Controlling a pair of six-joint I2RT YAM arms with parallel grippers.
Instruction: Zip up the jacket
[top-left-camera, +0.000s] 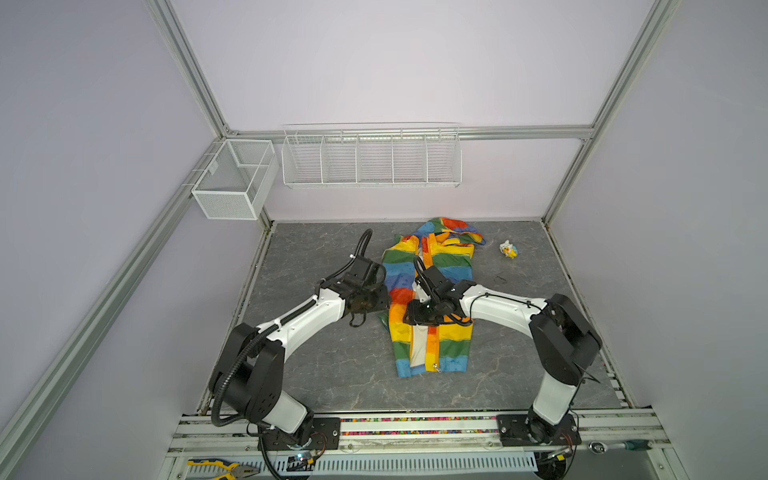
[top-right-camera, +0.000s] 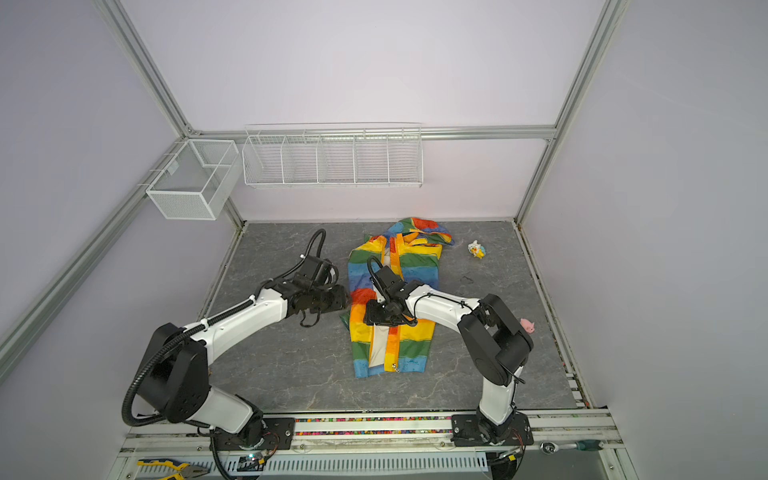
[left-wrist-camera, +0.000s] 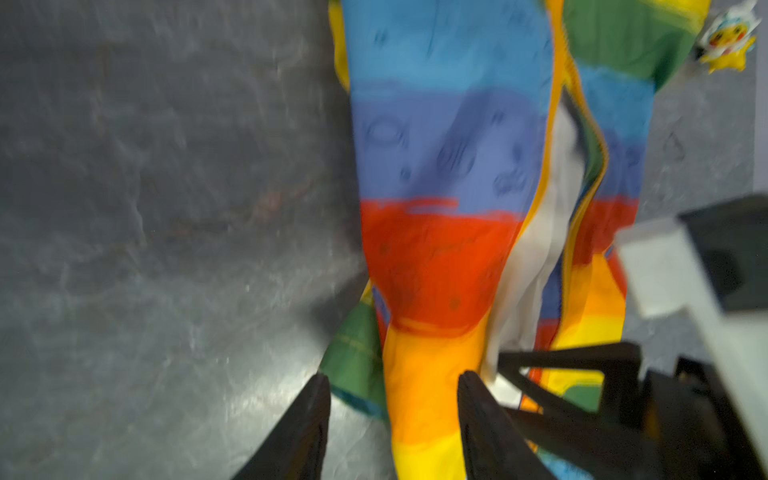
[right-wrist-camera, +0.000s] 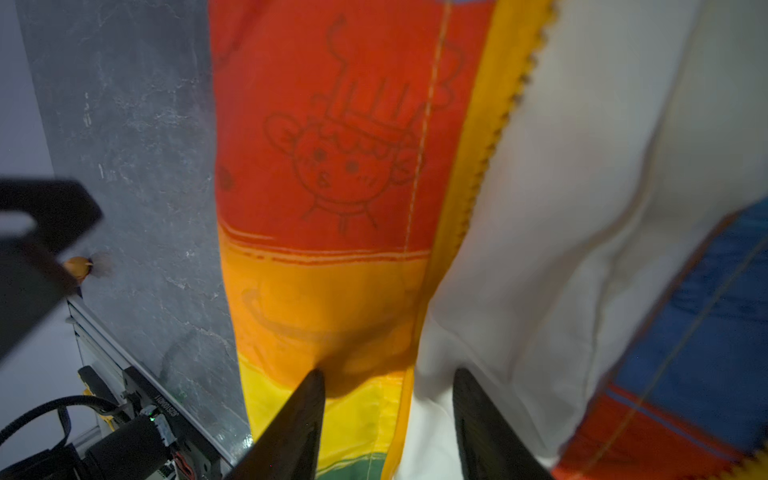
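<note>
Both pincers gape: left pincer at the edge of the small rainbow-striped thin-fabric jacket, right pincer straddling its unzipped orange zipper edge, likely to gather it.

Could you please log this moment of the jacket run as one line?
jacket: flat, front unzipped, lining showing | left gripper: open, at jacket's side edge | right gripper: open, over zipper edge | slider: at hem

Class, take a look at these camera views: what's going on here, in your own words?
A striped jacket lies on the table, its front unzipped and cream lining showing. The right gripper, open, straddles one zipper edge. The left gripper, also open, hangs over the jacket's outer edge. Neither pinches fabric yet.
</note>
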